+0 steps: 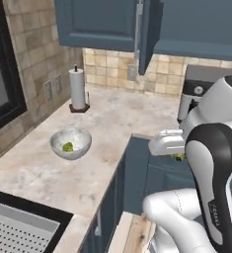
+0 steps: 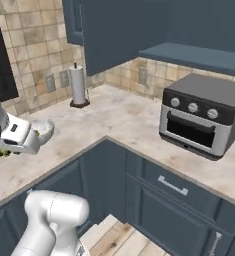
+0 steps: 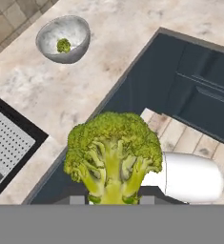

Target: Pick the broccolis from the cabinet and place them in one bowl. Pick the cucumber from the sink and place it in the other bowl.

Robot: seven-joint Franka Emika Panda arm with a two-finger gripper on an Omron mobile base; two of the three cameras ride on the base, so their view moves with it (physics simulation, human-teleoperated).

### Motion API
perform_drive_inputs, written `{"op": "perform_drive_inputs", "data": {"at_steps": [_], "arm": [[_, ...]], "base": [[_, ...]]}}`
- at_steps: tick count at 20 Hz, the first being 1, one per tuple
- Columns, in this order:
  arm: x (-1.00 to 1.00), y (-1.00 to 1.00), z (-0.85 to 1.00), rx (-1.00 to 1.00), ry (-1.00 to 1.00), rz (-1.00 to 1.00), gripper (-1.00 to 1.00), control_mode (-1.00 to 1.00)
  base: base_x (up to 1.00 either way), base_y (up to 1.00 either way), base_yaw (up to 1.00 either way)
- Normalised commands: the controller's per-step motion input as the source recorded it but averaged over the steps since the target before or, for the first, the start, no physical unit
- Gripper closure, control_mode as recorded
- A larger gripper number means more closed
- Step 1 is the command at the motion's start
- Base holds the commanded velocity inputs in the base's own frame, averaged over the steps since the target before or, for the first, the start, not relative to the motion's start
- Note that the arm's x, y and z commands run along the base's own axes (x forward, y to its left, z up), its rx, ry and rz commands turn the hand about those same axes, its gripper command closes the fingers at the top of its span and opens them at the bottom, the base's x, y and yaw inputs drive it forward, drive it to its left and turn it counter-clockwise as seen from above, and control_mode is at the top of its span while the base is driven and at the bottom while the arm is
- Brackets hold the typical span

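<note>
My gripper [image 1: 176, 155] is shut on a yellow-green broccoli floret [image 3: 113, 150], with the fingertips showing on either side of its stem in the hand view. The hand hangs off the counter's inner corner, over the low blue units, to the right of the whitish glassy bowl [image 1: 70, 143]. A second small broccoli [image 1: 68, 147] lies inside that bowl [image 3: 63, 38]. The dark blue wall cabinet [image 1: 100, 22] is above, with one door [image 1: 144, 34] standing open. A corner of the black sink [image 1: 19, 225] with its perforated tray [image 3: 8, 143] is in view. The cucumber and the olive-grey bowl are out of view.
A paper towel roll [image 1: 77, 88] stands on the counter by the tiled back wall. A toaster oven [image 2: 203, 114] sits on the right stretch of counter. Bare marble counter [image 1: 112, 116] lies around the bowl. Wooden floor [image 3: 180, 136] shows below the hand.
</note>
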Motion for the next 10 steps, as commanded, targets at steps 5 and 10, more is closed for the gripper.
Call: {"op": "perform_drive_inputs", "data": {"at_steps": [5,10], "arm": [[0.0,0.0,0.0,0.0,0.0,0.0,1.0,1.0],[0.0,0.0,0.0,0.0,0.0,0.0,1.0,1.0]], "base": [[-0.48,0.0,0.66],[0.14,-0.21,0.64]]}}
